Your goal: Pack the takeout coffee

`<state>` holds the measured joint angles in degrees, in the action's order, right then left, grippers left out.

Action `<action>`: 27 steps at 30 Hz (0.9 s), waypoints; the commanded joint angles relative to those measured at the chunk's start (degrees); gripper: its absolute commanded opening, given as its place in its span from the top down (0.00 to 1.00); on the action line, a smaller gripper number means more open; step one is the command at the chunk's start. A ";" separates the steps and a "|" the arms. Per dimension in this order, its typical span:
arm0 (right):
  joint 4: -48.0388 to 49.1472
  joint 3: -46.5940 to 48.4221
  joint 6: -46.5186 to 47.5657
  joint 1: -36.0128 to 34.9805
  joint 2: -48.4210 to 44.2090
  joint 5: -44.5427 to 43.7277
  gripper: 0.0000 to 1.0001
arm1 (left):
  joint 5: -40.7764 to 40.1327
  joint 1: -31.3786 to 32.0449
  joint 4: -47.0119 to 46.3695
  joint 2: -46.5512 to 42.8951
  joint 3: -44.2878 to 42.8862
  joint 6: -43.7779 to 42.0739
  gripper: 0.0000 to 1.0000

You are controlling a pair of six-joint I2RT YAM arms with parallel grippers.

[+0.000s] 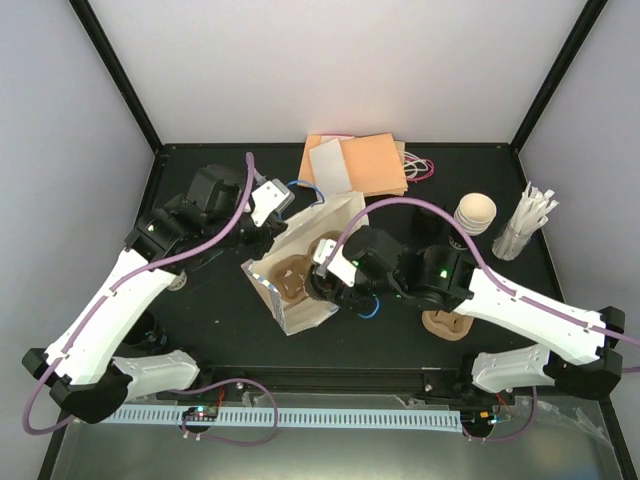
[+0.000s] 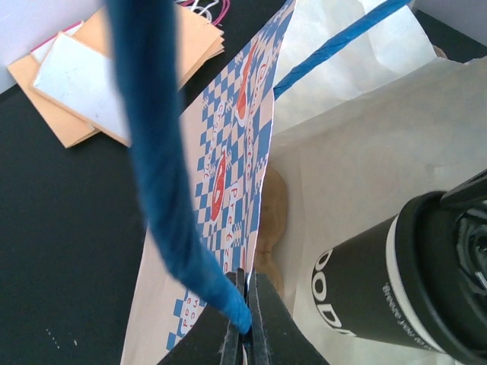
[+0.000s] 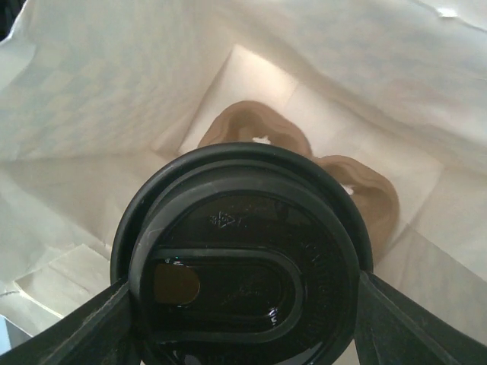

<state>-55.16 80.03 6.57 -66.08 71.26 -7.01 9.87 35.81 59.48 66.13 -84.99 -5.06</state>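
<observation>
Black and round, the lid (image 3: 243, 258) of the coffee cup (image 2: 380, 296) fills the right wrist view, its drinking slot showing. The right gripper (image 3: 243, 327) grasps this cup, one finger pressed on each side just under the lid. The cup's side is black with white letters. It hangs tilted inside the open mouth of a paper bag (image 2: 221, 190), above a brown pulp carrier (image 3: 259, 129) that lies on the bag's floor; whether cup and carrier touch cannot be told.

The bag is white inside, with a blue and red chequered print outside. The left gripper (image 2: 247, 334) is clenched on the bag's paper by the blue handle (image 2: 160, 167), at the bag's far left rim as seen from above.

On the black table (image 1: 200, 320) a second carrier (image 1: 447, 324) lies just beside the right arm. Behind it stands a stack of cream cups (image 1: 475, 213), and near that a holder of white sticks (image 1: 527, 222). Orange paper sleeves (image 1: 365, 165) lie at the back, behind the bag.
</observation>
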 commanded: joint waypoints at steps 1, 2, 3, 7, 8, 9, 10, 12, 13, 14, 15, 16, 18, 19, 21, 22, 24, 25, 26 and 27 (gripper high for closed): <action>3.44 -2.01 1.73 -3.12 0.15 -2.98 0.45 | 1.53 1.60 -1.40 -0.21 -2.43 -3.64 0.98; 3.59 -2.33 1.96 -3.83 0.23 -3.16 0.45 | 1.68 1.92 -1.39 -0.33 -2.31 -3.90 0.98; 3.75 -2.56 2.30 -4.54 0.34 -3.56 0.45 | 2.03 2.18 -1.46 -0.44 -2.24 -4.17 0.98; 4.98 -2.90 2.88 -5.96 0.01 -5.45 0.45 | 4.18 3.50 -1.80 -1.28 -1.54 -5.29 0.98; 5.49 -2.99 2.84 -5.98 -0.16 -6.19 0.45 | 4.94 3.86 -1.94 -1.57 -1.10 -5.65 0.98; 6.00 -3.45 2.82 -5.97 -0.50 -7.54 0.45 | 5.33 4.36 -2.14 -1.87 -0.50 -5.92 0.98; 6.58 -3.92 2.82 -5.94 -0.97 -8.94 0.45 | 5.34 4.91 -2.32 -2.15 0.10 -6.09 0.98; 7.22 -4.42 2.61 -5.98 -1.40 -12.51 0.45 | 5.01 5.70 -2.28 -2.25 1.19 -6.25 0.98; 7.14 -4.37 2.62 -5.92 -1.45 -13.77 0.46 | 4.54 6.23 -2.19 -2.27 1.61 -6.20 0.98; 6.90 -4.14 2.66 -5.91 -1.48 -14.39 0.46 | 3.93 6.47 -2.11 -2.31 2.05 -6.19 0.98; 6.64 -3.91 2.59 -5.85 -1.48 -14.63 0.46 | 3.22 6.68 -2.12 -2.40 2.41 -6.17 0.98; 6.50 -3.77 2.51 -5.89 -1.48 -14.61 0.46 | 2.76 6.91 -2.12 -2.41 2.89 -6.19 0.98; 6.31 -3.86 2.48 -5.90 -1.52 -14.38 0.46 | 2.46 7.13 -2.03 -2.66 3.34 -6.48 0.98; 6.17 -4.15 2.69 -5.82 -1.54 -14.54 0.46 | 2.48 7.23 -2.01 -2.89 3.42 -6.60 0.98; 5.48 -4.71 3.00 -5.82 -1.26 -15.62 0.47 | 2.47 7.49 -2.30 -3.56 3.61 -6.82 0.99; 4.85 -4.86 3.15 -5.82 -1.02 -15.88 0.47 | 2.45 7.58 -2.41 -3.88 3.66 -6.96 0.98; 3.41 -4.66 2.81 -5.89 -0.47 -16.02 0.48 | 2.08 7.60 -2.54 -4.35 3.66 -7.17 0.98; 2.95 -4.55 2.49 -5.87 -0.32 -15.90 0.48 | 1.73 7.61 -2.58 -4.69 3.65 -7.42 0.99; 2.64 -4.53 2.45 -5.94 -0.22 -15.68 0.48 | 1.39 7.61 -2.61 -4.96 3.64 -7.56 0.99; 2.43 -4.58 2.54 -5.98 0.04 -15.70 0.49 | 1.09 7.61 -2.68 -5.03 3.54 -7.89 0.98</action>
<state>-51.46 75.50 8.93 -71.81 71.09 -20.93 12.27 42.96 58.89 63.22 -80.82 -11.00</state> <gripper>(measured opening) 0.703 0.016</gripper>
